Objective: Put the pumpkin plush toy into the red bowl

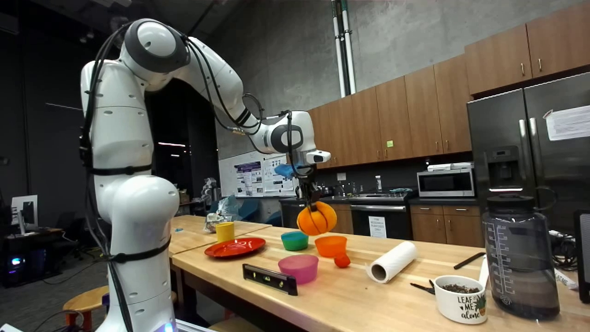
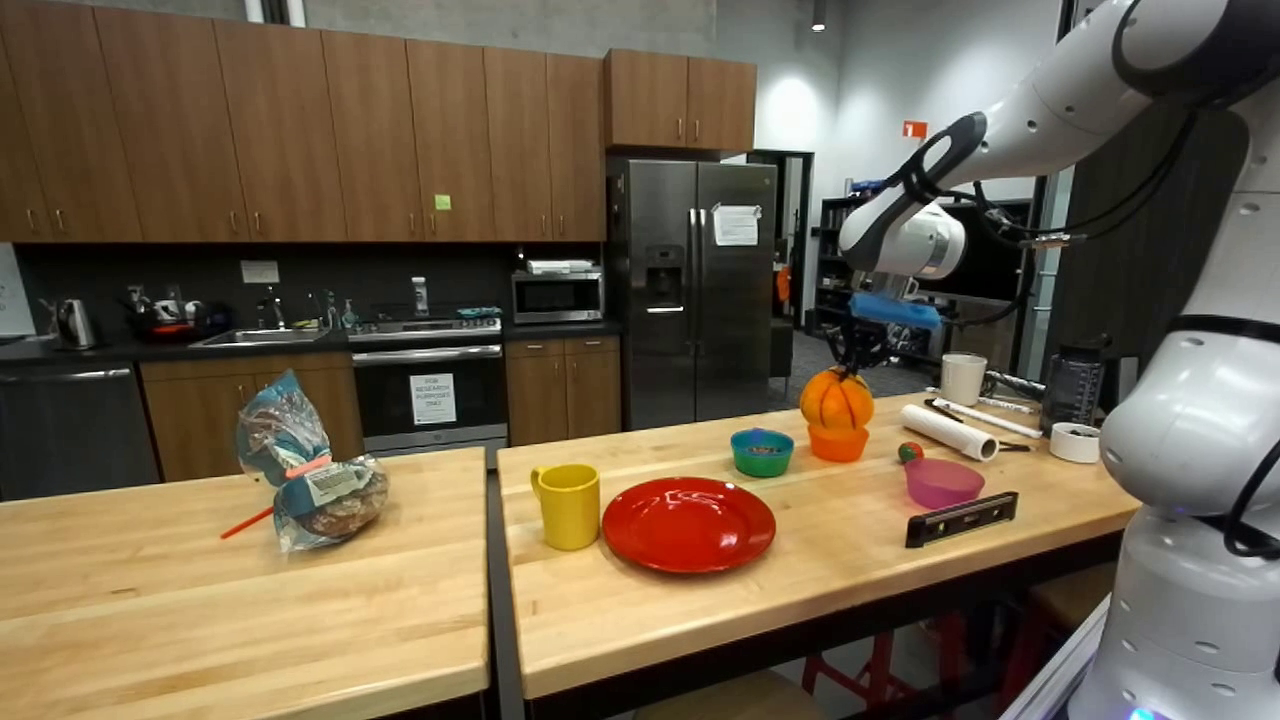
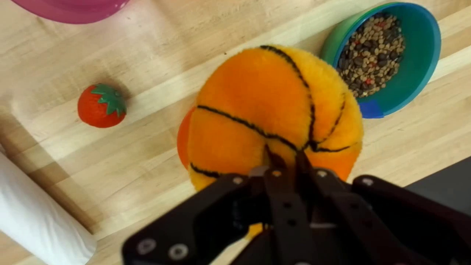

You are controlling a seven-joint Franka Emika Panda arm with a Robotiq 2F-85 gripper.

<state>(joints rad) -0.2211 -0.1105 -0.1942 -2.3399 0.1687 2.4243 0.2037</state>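
The pumpkin plush toy, round and orange with dark rib lines, hangs from my gripper in both exterior views and fills the middle of the wrist view. My gripper is shut on its top; the fingertips also show in the wrist view, pinching the plush, and in an exterior view. The orange-red bowl stands on the table below the plush, also in an exterior view. In the wrist view only a sliver of the bowl shows. I cannot tell whether plush and rim touch.
A teal bowl with seeds stands beside the red bowl. A toy strawberry, a pink bowl, a black level and a paper roll lie near. A red plate and yellow mug stand farther off.
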